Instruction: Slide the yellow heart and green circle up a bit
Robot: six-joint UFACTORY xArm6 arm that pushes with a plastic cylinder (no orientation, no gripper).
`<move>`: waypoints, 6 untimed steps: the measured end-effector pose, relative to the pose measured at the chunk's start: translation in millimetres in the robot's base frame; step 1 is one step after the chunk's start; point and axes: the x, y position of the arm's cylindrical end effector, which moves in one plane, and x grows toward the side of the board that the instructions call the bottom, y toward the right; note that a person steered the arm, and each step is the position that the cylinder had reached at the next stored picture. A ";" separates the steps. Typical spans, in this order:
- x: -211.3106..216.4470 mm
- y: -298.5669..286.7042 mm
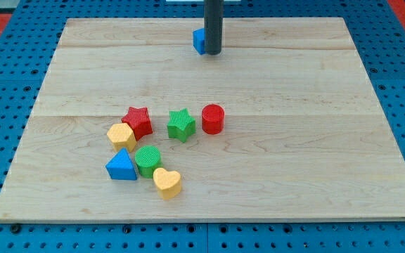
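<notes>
The yellow heart (167, 182) lies at the view's bottom centre-left of the wooden board (315, 140). The green circle (148, 159) touches it just up and to the left. My tip (212, 53) stands near the view's top centre, far from both blocks. It is right beside a blue block (198, 41), whose shape is partly hidden behind the rod.
A blue triangle (121, 166) sits to the left of the green circle. A yellow hexagon (121, 135) and a red star (138, 120) lie above them. A green star (181, 124) and a red cylinder (213, 119) lie to the right.
</notes>
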 end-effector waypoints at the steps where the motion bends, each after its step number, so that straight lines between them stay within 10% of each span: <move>1: -16.3 -17.4; 4: 241.6 80.5; 6: 351.4 3.1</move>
